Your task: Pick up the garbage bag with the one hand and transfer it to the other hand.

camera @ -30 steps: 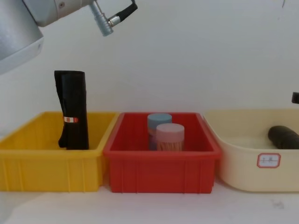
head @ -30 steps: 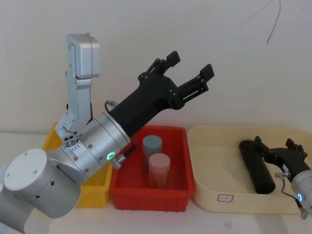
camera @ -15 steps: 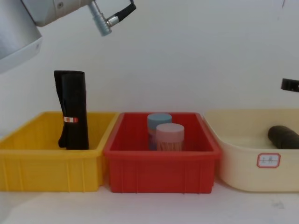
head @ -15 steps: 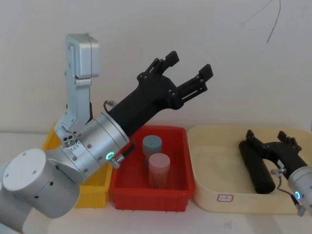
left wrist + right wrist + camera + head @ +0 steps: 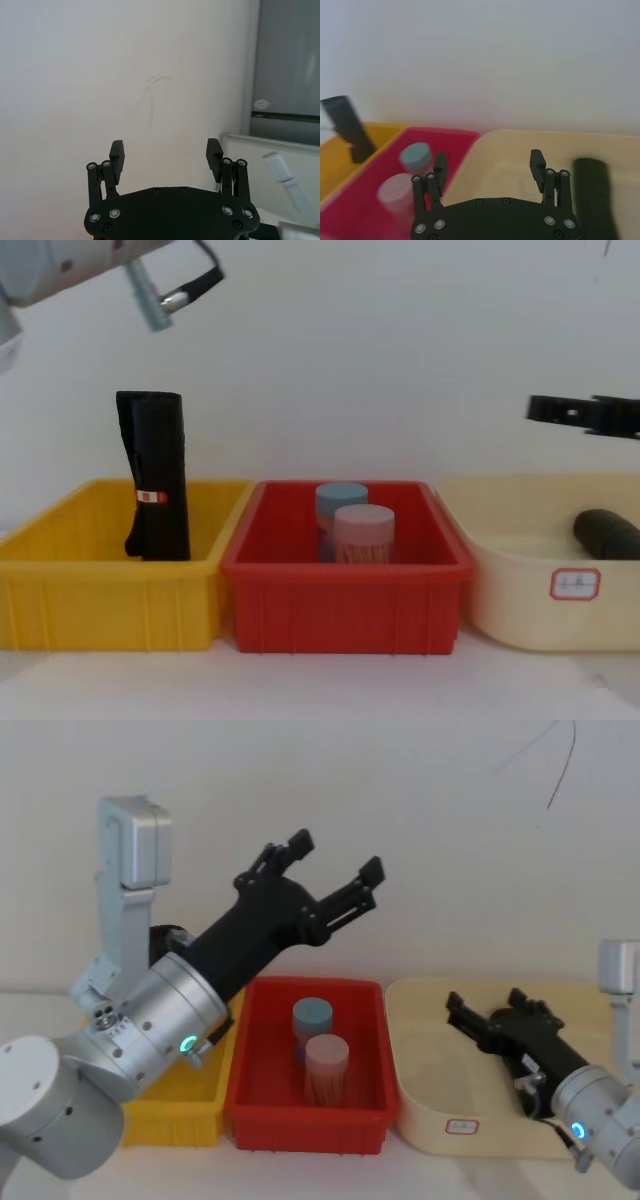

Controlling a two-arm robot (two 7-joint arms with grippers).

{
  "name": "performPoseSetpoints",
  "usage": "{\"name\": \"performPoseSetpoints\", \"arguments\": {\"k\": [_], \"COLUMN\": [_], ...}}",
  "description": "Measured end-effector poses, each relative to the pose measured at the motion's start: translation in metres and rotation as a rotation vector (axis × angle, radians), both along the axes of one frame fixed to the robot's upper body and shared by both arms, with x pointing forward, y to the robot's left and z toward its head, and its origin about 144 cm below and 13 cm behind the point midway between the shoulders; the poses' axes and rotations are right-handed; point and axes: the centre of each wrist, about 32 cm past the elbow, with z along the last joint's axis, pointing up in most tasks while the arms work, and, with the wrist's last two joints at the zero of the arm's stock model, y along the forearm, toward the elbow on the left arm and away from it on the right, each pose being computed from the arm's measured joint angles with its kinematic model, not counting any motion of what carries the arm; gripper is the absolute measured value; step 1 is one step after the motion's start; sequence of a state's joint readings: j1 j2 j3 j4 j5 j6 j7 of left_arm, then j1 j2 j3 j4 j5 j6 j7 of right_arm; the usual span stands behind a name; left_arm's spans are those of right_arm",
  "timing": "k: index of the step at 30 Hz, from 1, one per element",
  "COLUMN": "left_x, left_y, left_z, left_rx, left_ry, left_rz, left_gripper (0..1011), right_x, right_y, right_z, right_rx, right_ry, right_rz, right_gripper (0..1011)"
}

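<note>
Black fingers of the right gripper stand spread apart and empty above the cream tray. The bag lies on its side in that tray, below the gripper and outside its fingers, not touching them. To that gripper's left sit a red bin with two jars and a yellow bin with a stickered roll, and beyond them the left gripper is raised high toward the wall, fingers wide apart, holding nothing.
</note>
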State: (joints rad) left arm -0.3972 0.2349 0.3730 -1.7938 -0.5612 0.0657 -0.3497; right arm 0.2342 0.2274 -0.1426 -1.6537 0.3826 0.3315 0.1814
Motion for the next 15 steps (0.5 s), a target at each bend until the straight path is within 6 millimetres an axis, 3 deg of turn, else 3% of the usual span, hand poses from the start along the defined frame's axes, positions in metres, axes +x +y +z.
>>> {"name": "performPoseSetpoints", "arguments": {"k": [15], "left_x": [-0.014], "left_y": [0.037], "left_z": [-0.009], "left_rx": [0.065], "left_ry": [0.025], "left_rz": [0.209], "left_gripper": [1000], "right_x": [-0.005], "right_y": [0.029], "right_z": [0.001], "right_rx": [0.009], "right_ry": [0.021], "right_rz": [0.153], "right_gripper": [1001]}}
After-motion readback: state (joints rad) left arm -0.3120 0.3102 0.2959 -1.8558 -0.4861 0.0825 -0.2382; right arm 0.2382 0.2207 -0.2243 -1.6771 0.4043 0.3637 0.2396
